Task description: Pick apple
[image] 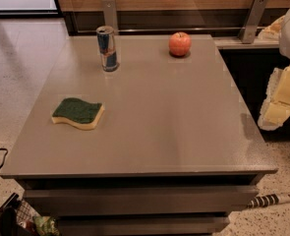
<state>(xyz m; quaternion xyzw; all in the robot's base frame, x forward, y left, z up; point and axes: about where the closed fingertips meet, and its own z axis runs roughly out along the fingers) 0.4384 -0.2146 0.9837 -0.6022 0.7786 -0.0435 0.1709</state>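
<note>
The apple [180,44] is small, round and red-orange. It stands upright near the far edge of the grey table [154,117], right of the middle. My gripper [280,104] shows as white and pale-yellow parts at the right edge of the view. It hangs beside the table's right side, off the tabletop, well to the right of the apple and nearer to the camera. Nothing is seen in it.
A blue-silver drink can [106,48] stands at the far left of the table. A green-and-yellow sponge [78,113] lies at the left, nearer the front. Behind the table are a wood-panelled wall and two metal brackets [252,17]. Cables [272,199] lie on the floor.
</note>
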